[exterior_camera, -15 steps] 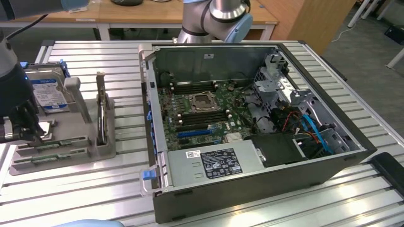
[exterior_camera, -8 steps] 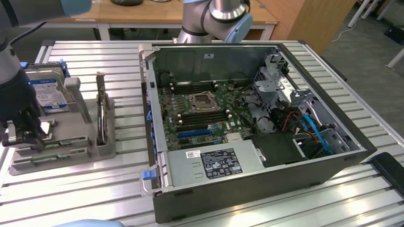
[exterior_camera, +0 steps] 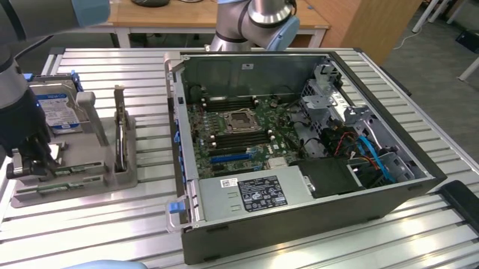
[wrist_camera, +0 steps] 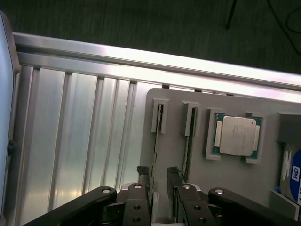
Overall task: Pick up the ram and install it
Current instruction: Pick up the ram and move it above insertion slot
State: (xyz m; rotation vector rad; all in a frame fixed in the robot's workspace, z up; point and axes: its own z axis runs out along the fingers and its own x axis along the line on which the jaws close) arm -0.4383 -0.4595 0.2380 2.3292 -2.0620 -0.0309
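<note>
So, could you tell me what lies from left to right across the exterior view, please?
Black robot gripper → grey plastic parts tray → green motherboard → bundle of blue cables.

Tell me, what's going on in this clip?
The robot arm's hand sits low over the grey parts tray, fingers apart and lined up with one ram stick standing in its slot. Nothing is lifted yet. The open computer case waits beside the tray.

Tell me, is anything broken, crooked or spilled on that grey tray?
Nothing looks broken or spilled. The two thin green ram sticks stand straight in their slots in the grey plastic tray, and the square silver processor chip lies flat in its pocket.
</note>
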